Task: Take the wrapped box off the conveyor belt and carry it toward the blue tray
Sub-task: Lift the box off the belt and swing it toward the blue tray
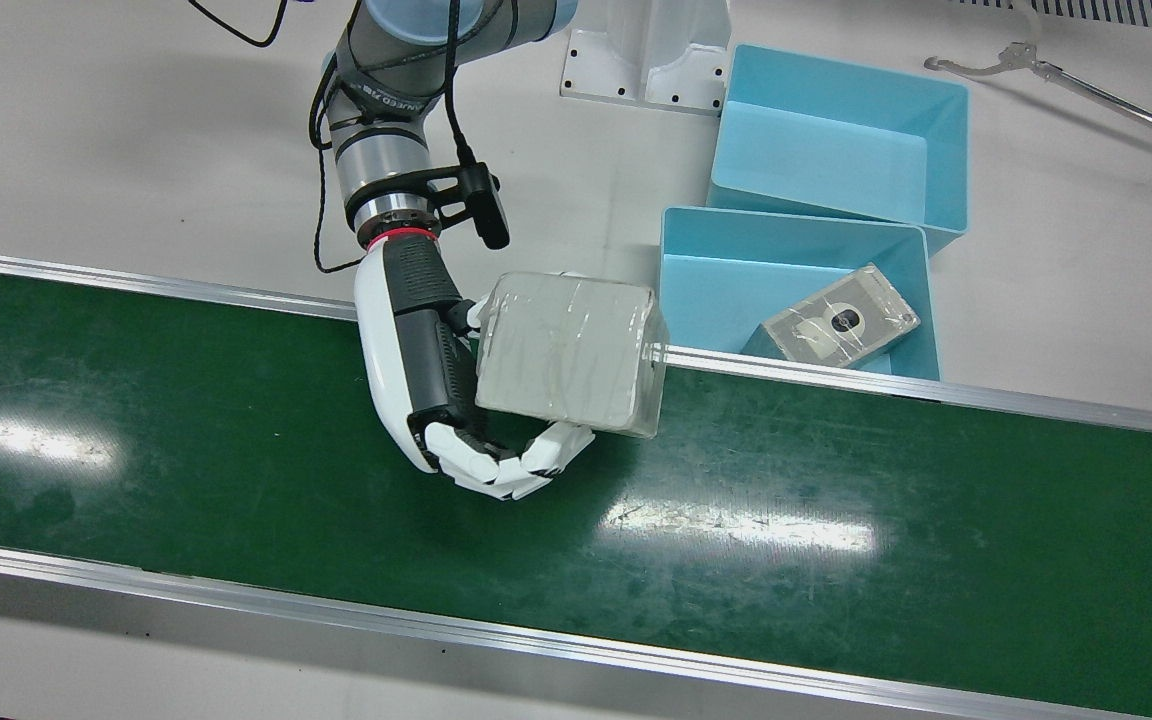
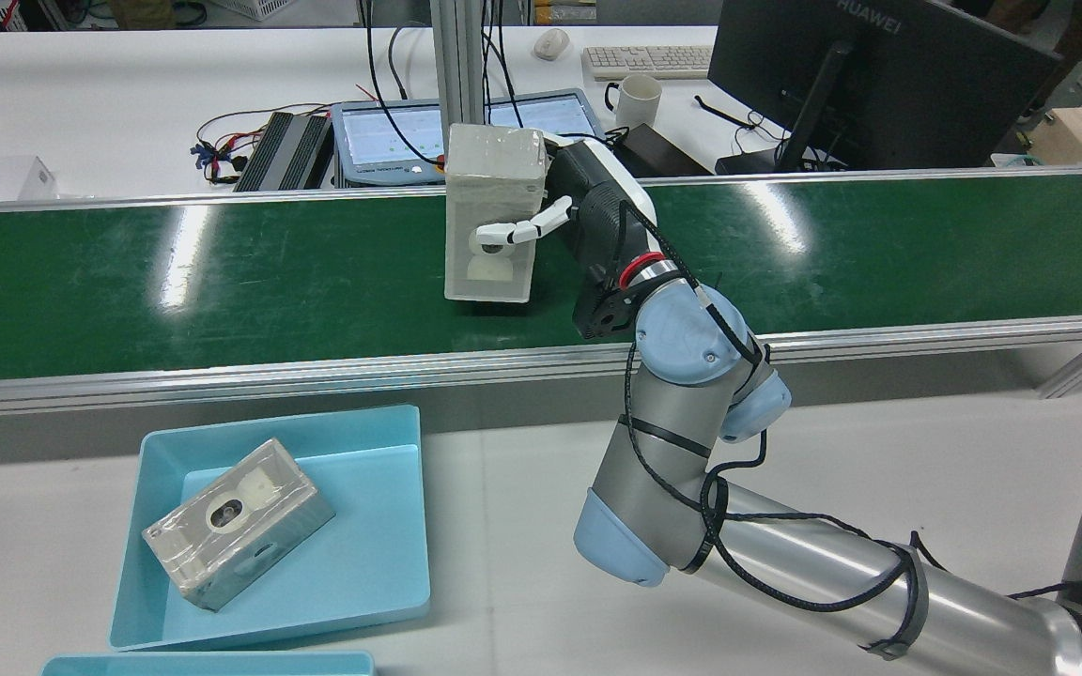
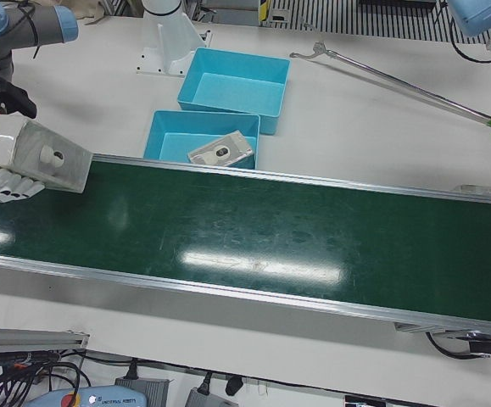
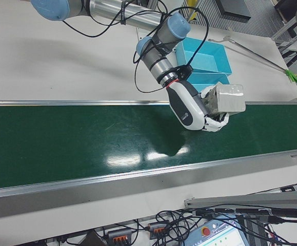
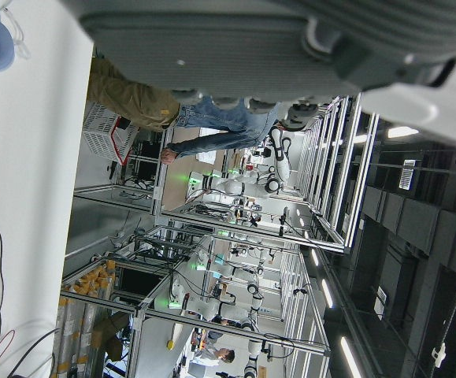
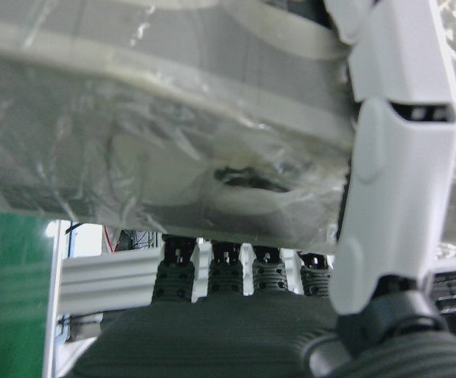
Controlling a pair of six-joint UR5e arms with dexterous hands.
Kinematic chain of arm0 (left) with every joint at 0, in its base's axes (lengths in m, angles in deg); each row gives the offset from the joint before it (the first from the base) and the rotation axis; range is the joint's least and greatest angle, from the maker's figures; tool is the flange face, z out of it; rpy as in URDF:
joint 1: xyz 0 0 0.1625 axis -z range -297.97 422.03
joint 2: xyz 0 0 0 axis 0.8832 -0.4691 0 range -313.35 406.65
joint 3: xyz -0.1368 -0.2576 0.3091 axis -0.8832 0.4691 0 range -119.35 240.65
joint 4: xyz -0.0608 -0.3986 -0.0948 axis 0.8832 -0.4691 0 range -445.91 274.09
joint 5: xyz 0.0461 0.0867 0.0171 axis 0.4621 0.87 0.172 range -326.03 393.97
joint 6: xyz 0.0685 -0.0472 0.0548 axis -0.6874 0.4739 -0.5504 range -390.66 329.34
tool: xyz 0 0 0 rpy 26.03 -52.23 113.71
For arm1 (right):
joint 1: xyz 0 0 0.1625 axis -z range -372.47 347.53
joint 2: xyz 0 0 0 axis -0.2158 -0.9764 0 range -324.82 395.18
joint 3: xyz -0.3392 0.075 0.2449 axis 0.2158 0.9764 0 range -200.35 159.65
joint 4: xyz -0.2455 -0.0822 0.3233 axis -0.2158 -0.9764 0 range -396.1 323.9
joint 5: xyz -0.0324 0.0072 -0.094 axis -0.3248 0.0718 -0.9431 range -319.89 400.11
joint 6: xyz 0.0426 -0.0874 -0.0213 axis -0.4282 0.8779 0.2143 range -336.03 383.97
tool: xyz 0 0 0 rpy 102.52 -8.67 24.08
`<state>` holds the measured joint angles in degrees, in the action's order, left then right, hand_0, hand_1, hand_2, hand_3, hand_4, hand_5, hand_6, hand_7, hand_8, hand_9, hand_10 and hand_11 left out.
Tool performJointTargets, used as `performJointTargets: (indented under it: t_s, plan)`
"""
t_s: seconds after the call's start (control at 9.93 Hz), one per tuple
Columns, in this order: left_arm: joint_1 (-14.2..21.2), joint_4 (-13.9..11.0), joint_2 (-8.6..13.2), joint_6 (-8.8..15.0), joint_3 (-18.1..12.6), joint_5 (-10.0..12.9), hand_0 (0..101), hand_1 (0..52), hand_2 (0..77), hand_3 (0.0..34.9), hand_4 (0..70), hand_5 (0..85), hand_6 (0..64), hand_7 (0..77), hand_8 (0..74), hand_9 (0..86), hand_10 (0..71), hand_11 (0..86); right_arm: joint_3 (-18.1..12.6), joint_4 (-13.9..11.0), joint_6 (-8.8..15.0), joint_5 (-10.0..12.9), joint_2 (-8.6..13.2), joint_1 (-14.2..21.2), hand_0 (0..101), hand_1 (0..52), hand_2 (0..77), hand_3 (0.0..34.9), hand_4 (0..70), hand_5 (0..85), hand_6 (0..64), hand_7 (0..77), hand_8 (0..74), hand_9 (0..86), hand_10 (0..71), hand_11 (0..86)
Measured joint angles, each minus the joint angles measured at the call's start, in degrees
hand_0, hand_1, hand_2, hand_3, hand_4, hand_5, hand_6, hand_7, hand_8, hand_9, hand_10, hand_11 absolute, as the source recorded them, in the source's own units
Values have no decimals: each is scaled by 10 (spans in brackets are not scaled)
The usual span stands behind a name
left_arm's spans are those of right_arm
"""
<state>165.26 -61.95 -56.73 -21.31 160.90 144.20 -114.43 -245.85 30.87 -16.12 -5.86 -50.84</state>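
Plastic film blurs the wrapped box (image 1: 566, 350), so we cannot read its contents. Our right hand (image 1: 436, 385) clamps it, fingers (image 1: 496, 470) curled under one side, holding it clear above the conveyor belt (image 1: 236, 470) near the blue tray (image 1: 706, 270), where a second wrapped box (image 1: 841, 318) lies. Our left hand is set open: its camera shows the lab around us, but we cannot tell whether the hand is moving.
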Motion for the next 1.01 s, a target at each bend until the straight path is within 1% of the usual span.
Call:
performJointTargets:
  t_s: [0.1, 0.2, 0.3, 0.4, 0.5, 0.6, 0.71, 0.81, 0.91, 1.01]
  plan:
    - [0, 0, 0, 0, 0, 0, 0, 0, 5, 0, 5, 11, 5, 5, 5, 5, 5, 5, -12, -9, 2, 1, 14, 12, 489, 60, 289, 0, 365, 469, 371, 567, 513, 491, 562, 349]
    - [0, 0, 0, 0, 0, 0, 0, 0, 5, 0, 5, 11, 5, 5, 5, 0, 0, 5, -20, -15, 7, 6, 25, 34, 486, 60, 289, 0, 382, 513, 491, 731, 605, 654, 600, 393]
    - [0, 0, 0, 0, 0, 0, 0, 0, 5, 0, 5, 11, 5, 5, 5, 0, 0, 5, -29, -17, 18, 17, 32, 64, 486, 60, 289, 0, 382, 513, 491, 731, 605, 654, 600, 393]
    - [0, 0, 0, 0, 0, 0, 0, 0, 5, 0, 5, 11, 0, 5, 5, 5, 5, 5, -40, -17, 37, 29, 35, 95, 487, 60, 289, 0, 382, 529, 562, 769, 709, 764, 633, 458]
    - [0, 0, 0, 0, 0, 0, 0, 0, 5, 0, 5, 11, 0, 5, 5, 5, 5, 5, -46, -16, 55, 41, 35, 123, 487, 11, 316, 0, 376, 562, 616, 774, 704, 758, 649, 540]
    - [0, 0, 0, 0, 0, 0, 0, 0, 5, 0, 5, 11, 5, 5, 5, 0, 5, 5, -50, -15, 72, 51, 34, 148, 487, 11, 322, 0, 376, 584, 627, 774, 698, 742, 649, 595]
    - [0, 0, 0, 0, 0, 0, 0, 0, 5, 0, 5, 11, 5, 5, 5, 0, 0, 5, -52, -15, 90, 57, 33, 168, 487, 11, 322, 0, 376, 584, 627, 774, 698, 742, 649, 595]
    - [0, 0, 0, 0, 0, 0, 0, 0, 5, 0, 0, 11, 5, 5, 5, 5, 5, 5, -52, -14, 111, 60, 31, 184, 483, 16, 333, 0, 376, 584, 633, 774, 698, 796, 704, 829]
    - [0, 0, 0, 0, 0, 0, 0, 0, 5, 0, 0, 11, 5, 5, 5, 5, 5, 5, -51, -14, 128, 62, 28, 197, 469, 38, 360, 0, 376, 584, 633, 774, 698, 807, 698, 818]
    - [0, 0, 0, 0, 0, 0, 0, 0, 11, 0, 5, 11, 5, 5, 5, 0, 5, 0, -48, -11, 138, 63, 22, 206, 468, 38, 365, 0, 376, 584, 633, 774, 698, 807, 698, 818]
